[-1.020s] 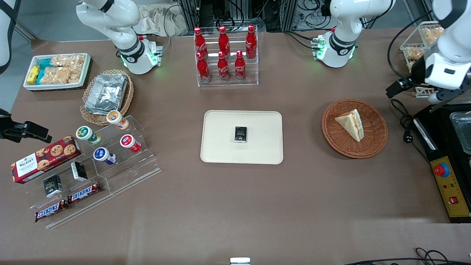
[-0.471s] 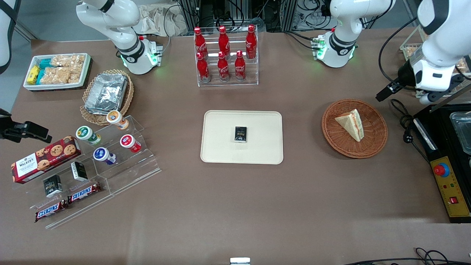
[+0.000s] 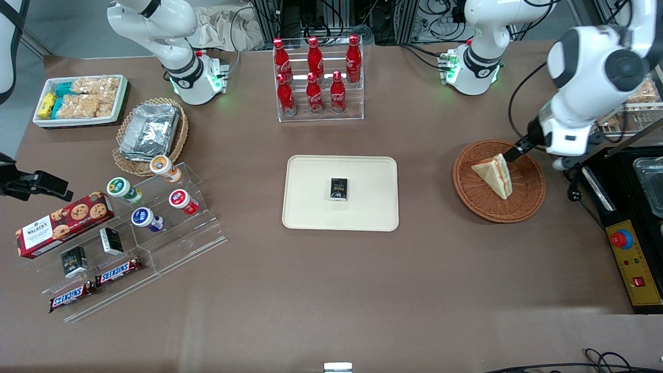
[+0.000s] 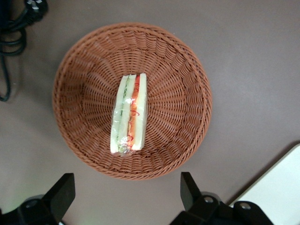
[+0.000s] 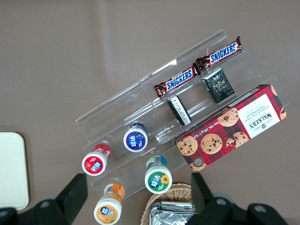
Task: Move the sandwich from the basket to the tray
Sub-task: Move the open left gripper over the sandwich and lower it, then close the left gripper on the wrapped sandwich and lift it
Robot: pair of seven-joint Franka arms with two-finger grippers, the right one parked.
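The sandwich (image 3: pixel 494 173) lies in the reddish-brown wicker basket (image 3: pixel 531 199), wrapped in clear film, with its layered cut edge facing up in the left wrist view (image 4: pixel 129 115). My left gripper (image 3: pixel 517 151) hangs above the basket's rim on the working arm's side, well clear of the sandwich. It is open and empty, with both black fingers (image 4: pixel 63 192) spread wide. The cream tray (image 3: pixel 311 207) lies mid-table with a small black box (image 3: pixel 339 188) on it. A corner of the tray (image 4: pixel 281 192) shows in the left wrist view.
A black machine with a red button (image 3: pixel 621 239) and a cable (image 3: pixel 570 171) lie beside the basket at the working arm's end. A rack of red cola bottles (image 3: pixel 316 77) stands farther from the camera than the tray. An acrylic snack stand (image 3: pixel 145 228) is toward the parked arm's end.
My left arm has come down, with only a small shift toward the wicker basket, so the gripper now hangs above its rim. The sandwich has not moved.
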